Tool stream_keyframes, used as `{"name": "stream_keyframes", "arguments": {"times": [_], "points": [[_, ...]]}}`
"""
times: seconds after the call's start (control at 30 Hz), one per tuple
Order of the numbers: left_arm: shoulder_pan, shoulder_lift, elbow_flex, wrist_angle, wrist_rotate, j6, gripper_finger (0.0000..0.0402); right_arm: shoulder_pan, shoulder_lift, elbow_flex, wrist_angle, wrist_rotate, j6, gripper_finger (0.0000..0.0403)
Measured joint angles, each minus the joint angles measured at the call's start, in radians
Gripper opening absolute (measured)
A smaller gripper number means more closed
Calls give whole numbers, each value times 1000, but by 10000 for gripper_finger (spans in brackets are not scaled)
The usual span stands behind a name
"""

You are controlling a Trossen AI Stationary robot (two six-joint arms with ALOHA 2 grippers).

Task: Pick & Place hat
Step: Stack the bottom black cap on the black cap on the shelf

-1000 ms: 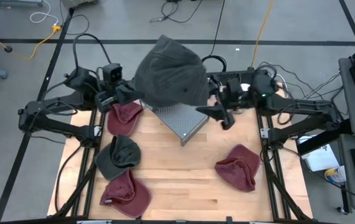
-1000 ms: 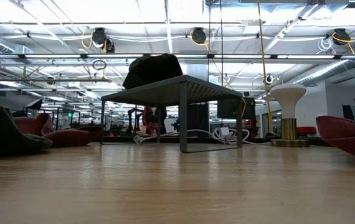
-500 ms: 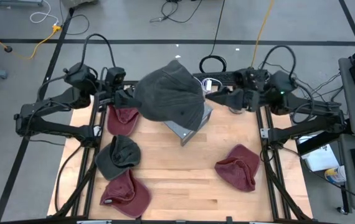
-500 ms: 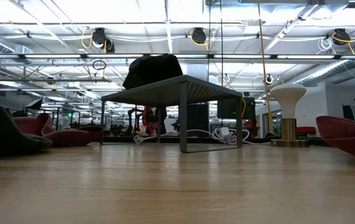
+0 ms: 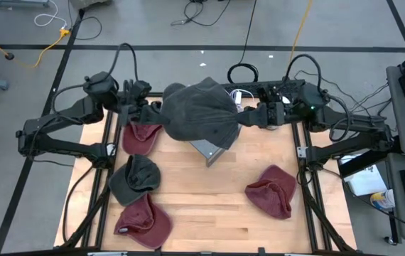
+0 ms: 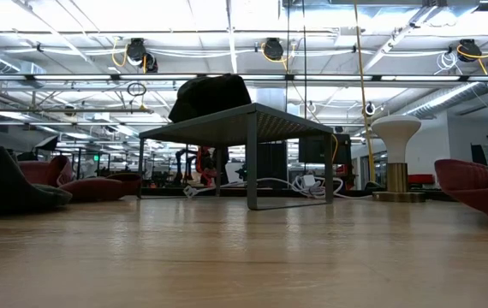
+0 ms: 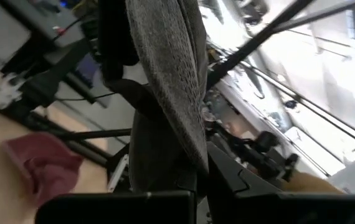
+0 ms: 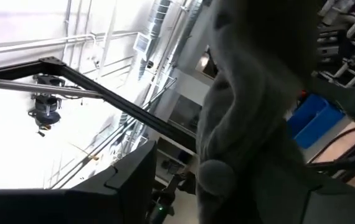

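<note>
Grey hat (image 5: 201,112) is stretched above the metal rack (image 5: 213,148): my left gripper (image 5: 154,114) has jaws pressed tight on its edge, my right gripper (image 5: 249,117) has jaws part open around its edge, not yet closed on it. Uneven release could drop it beside the rack onto the counter (image 5: 209,206).

From overhead I get even, soft light on the pale wooden worktop (image 5: 209,206), with only faint shadows under the soft caps. At worktop height, the white ceiling strip lights (image 6: 227,17) blow out to glare, and the dark grey fabric hat (image 6: 210,96) on the grey metal stand (image 6: 252,128) reads as a silhouette; the near wood is out of focus. Both wrist views are streaked with blur, with bright washed-out patches against dark foreground.
</note>
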Motion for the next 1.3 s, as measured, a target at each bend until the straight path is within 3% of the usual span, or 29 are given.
{"name": "stream_keyframes", "arguments": {"times": [0.6, 0.73, 1.03, 1.3], "points": [[0, 0, 0, -166, -50, -52, 8, 22, -11, 0, -2, -4, 124, 219], [0, 0, 0, -183, -65, -48, 8, 22, -11, 0, -3, -4, 124, 179], [0, 0, 0, -188, -66, -73, 8, 22, -11, 0, -57, -24, 146, 20], [0, 0, 0, -184, -66, -77, 23, 22, -11, 0, -63, -26, 93, 21]]}}
